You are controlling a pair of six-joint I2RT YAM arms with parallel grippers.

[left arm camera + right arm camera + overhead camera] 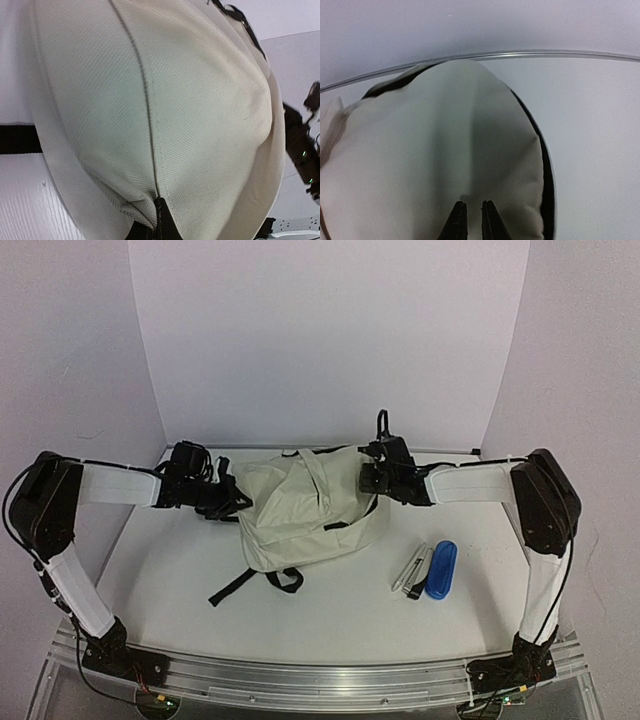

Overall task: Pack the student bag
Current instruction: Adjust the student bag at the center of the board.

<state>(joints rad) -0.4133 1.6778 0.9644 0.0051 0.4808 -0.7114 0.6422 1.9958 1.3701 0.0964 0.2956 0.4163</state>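
The student bag [300,515] is a cream fabric backpack lying in the middle of the table, with black straps [236,585] trailing toward the front. My left gripper [238,502] is at its left side. In the left wrist view that gripper [159,207] is shut on the bag's fabric [200,100], right at a stitched seam. At the bag's upper right edge is my right gripper [368,480]. Its dark fingertips [460,220] stand almost together in the right wrist view, over the cream cloth [420,160] with nothing pinched between them.
A blue oblong case [441,569] lies on the table to the right of the bag, with a few slim silver and black pens [412,571] just beside it. White walls close in the back and both sides.
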